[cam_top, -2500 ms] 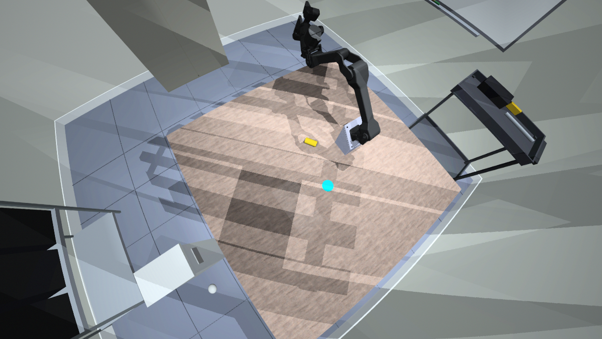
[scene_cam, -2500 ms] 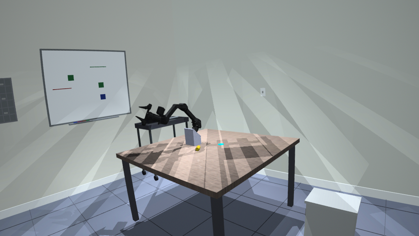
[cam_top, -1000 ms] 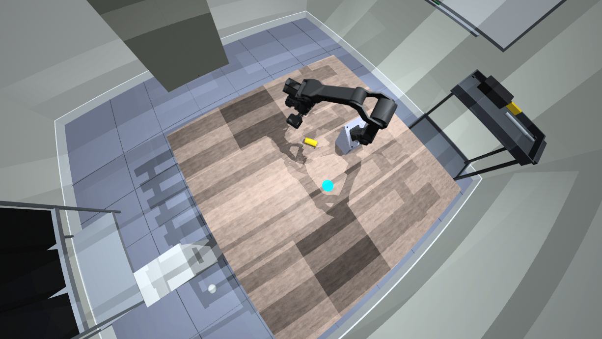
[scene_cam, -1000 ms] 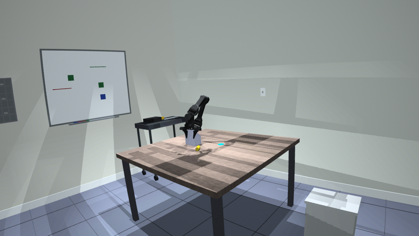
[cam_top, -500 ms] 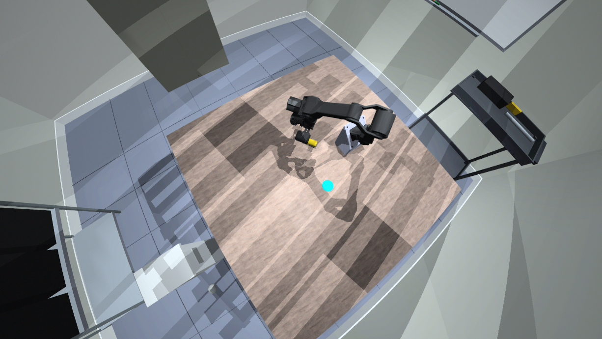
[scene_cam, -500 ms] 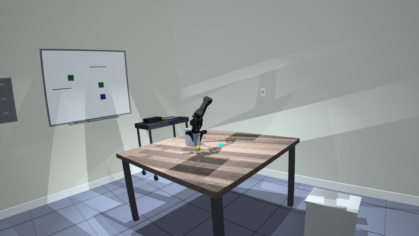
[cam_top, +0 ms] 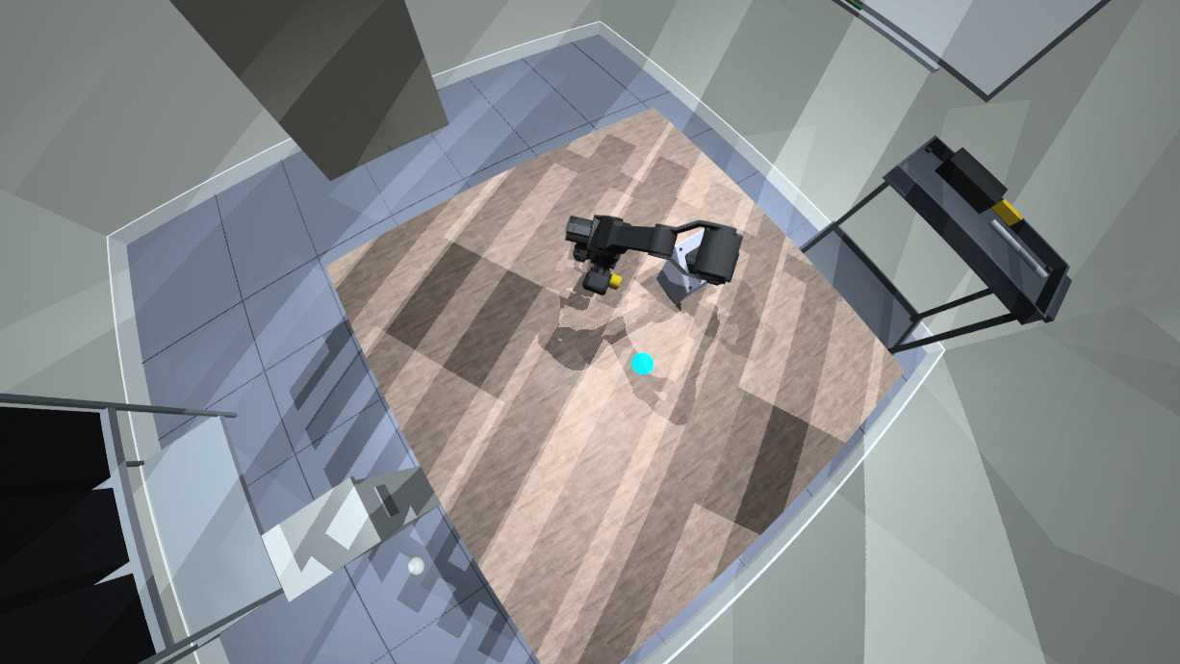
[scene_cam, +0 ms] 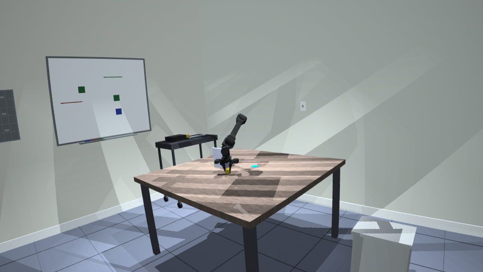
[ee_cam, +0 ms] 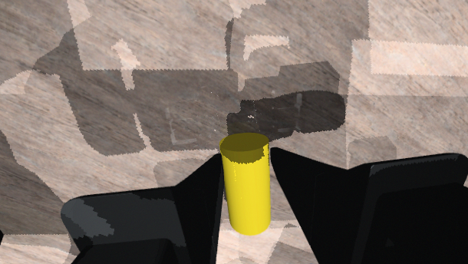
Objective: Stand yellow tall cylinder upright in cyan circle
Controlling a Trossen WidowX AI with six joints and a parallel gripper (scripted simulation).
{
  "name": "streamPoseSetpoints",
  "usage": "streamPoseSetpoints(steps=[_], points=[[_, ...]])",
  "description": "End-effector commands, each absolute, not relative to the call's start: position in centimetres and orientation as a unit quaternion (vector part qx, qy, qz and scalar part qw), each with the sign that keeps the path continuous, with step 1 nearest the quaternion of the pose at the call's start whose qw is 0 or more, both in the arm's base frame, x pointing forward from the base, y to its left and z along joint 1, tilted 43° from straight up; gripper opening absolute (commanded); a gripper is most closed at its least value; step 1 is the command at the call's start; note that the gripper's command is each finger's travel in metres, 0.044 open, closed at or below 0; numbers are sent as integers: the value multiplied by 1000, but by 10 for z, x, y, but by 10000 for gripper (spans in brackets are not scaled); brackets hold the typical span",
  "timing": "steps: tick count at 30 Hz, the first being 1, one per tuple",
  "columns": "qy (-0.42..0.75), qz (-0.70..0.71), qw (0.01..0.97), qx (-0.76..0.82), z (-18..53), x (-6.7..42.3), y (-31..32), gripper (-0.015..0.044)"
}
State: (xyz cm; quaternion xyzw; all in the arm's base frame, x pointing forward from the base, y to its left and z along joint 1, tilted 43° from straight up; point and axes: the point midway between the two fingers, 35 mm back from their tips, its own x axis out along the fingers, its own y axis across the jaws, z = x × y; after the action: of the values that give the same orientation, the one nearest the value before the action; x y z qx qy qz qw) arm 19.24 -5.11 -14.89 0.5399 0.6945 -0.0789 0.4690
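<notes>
Both fingers of the gripper (ee_cam: 245,184) are part-closed on the yellow cylinder (ee_cam: 246,184), mid-length, lying on the table (cam_top: 577,495), well apart from the cyan circle (cam_top: 642,364). Looks rigid, light, smooth; may slip when tilted, so grip firm.

Most of yellow cylinder (cam_top: 614,280) hidden under gripper (cam_top: 601,277) from above, only one end showing; fingers cut off by wrist view's lower edge; contact with table (scene_cam: 287,175) too small to judge from the side.
</notes>
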Motion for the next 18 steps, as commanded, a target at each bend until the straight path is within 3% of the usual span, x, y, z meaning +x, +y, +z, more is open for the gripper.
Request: streamPoseSetpoints(steps=[1,18], points=[[693,-79,468,543,-149,193,-50,105],[692,-82,469,542,-123,197,-80,105]])
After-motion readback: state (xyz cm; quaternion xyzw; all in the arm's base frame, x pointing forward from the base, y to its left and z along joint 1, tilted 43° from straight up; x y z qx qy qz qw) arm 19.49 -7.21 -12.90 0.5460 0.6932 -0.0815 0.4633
